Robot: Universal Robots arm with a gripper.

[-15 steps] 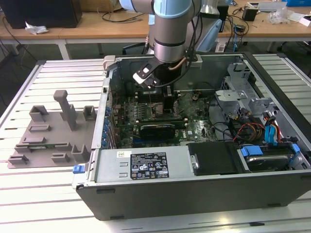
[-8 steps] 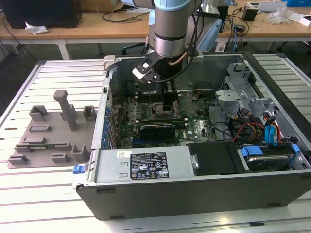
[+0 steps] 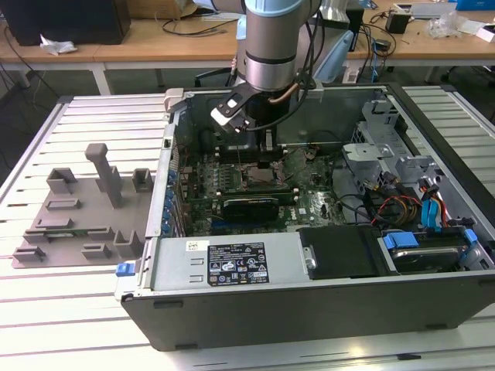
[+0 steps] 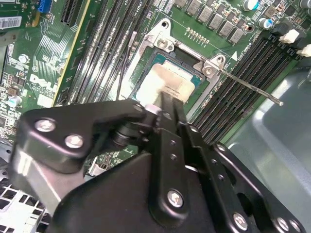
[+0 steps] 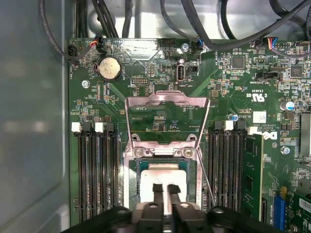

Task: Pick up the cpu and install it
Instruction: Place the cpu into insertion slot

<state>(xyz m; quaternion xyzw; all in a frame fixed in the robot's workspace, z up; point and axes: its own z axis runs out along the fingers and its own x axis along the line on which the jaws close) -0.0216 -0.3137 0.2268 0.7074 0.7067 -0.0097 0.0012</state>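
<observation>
Slatted worktop (image 3: 93, 309), open case (image 3: 309, 309): my pincer (image 5: 165, 188), tips slightly apart, sits over the socketed cpu (image 5: 163, 173), case's ten o'clock; seating step, I judge.

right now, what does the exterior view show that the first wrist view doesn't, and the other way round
The exterior view adds the grey moulded tray on the slatted table at that view's left, the open computer case and the arm reaching into it. The first wrist view adds the cpu lying in its socket, the raised load plate and a coin battery. Shared: the green motherboard and the gripper over the socket.
</observation>
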